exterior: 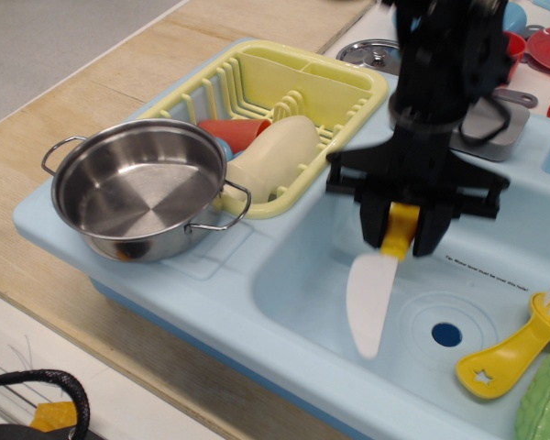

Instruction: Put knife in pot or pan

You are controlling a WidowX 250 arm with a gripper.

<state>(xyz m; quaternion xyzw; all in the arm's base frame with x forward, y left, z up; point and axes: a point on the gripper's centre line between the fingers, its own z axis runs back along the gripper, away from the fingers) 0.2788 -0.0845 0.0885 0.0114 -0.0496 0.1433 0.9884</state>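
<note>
My black gripper [402, 234] is shut on the yellow handle of the toy knife [373, 296]. The knife's broad white blade hangs down and toward the front, lifted clear of the floor of the light-blue sink basin [302, 275]. The shiny steel pot [139, 188] with two wire loop handles stands empty on the sink's left counter ledge, well to the left of the gripper and the knife.
A yellow dish rack [284, 101] behind the pot holds a red cup [231, 134] and a cream cup [275, 158]. A yellow brush [518, 350] and a green vegetable [547, 399] lie in the basin at right. Red dishes and a grey item stand at the back right.
</note>
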